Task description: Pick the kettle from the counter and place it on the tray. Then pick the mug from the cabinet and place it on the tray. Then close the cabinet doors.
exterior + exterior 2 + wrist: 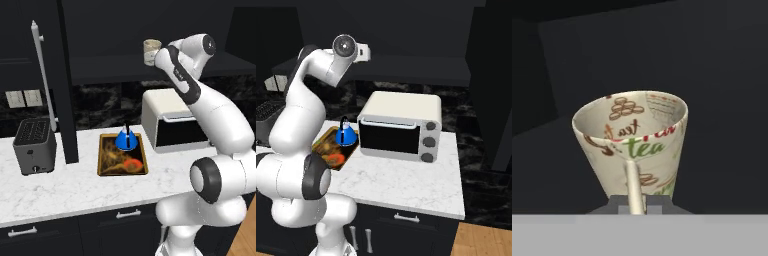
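Jaws clamped on the mug (632, 145) handle. Mug upright on the cabinet shelf (110, 67), mouth up. Kettle (125, 139) upright at tray (102, 160) back edge.

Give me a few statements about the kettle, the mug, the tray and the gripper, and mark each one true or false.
1. The kettle sits on the tray. True.
2. The mug is on the tray. False: it is up in the cabinet, at the gripper.
3. The gripper is shut on the mug's handle. True.
4. The toaster stands to the right of the tray in the left base view. False: it stands to the left.
5. The mug lies on its side. False: it is upright, mouth up.
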